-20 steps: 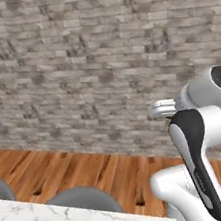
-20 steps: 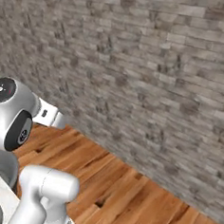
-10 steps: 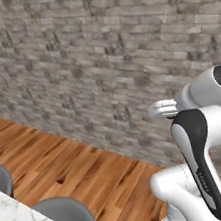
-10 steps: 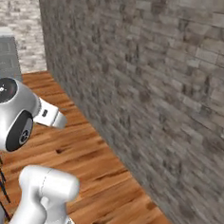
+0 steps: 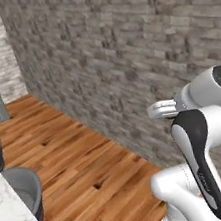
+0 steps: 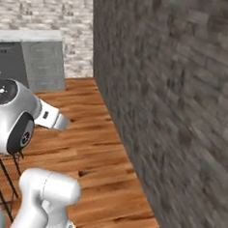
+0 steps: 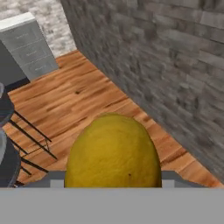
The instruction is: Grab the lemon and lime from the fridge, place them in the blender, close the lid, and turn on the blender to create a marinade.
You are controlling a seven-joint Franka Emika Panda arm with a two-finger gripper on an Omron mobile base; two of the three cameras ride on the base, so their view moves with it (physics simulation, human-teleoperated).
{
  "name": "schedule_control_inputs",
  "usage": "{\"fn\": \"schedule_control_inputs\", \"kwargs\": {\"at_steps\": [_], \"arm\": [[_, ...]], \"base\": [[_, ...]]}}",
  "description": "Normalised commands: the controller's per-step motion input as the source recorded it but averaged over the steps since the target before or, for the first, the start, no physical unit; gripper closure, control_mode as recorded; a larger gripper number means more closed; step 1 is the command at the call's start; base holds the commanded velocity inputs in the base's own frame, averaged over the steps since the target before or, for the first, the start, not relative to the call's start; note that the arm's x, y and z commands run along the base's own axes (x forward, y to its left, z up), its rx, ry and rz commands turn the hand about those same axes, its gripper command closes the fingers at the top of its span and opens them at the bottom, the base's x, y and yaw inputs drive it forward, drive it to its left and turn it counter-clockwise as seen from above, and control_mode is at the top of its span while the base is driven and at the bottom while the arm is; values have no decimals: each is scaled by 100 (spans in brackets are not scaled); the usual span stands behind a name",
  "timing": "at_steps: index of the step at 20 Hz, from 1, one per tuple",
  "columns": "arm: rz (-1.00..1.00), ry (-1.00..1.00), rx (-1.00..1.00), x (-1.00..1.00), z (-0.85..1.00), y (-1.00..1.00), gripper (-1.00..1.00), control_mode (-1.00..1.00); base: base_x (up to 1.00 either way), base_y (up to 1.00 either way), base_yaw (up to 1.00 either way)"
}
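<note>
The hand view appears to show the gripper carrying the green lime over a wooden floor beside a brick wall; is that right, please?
Not quite: the fruit is wrong. In the hand view the gripper carries the dull yellow lemon, not the green lime. The rest stands: the wooden floor lies below it and the brick wall runs alongside.

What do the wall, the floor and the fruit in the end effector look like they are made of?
Wall: rough grey stone or brick, matte, with visible courses and mortar lines. Floor: warm brown wood planks, slight sheen, with grain and knots. Lemon: dull yellow rind, matte, faintly speckled.
</note>
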Motion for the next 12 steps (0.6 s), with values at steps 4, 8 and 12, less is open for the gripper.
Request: {"fn": "schedule_control_inputs", "kwargs": {"at_steps": [4,8,12], "arm": [[0,0,0,0,0,0,100,100],[0,0,0,0,0,0,100,100],[0,0,0,0,0,0,100,100]], "base": [[100,-7,43],[100,-1,43],[100,0,40]]}}
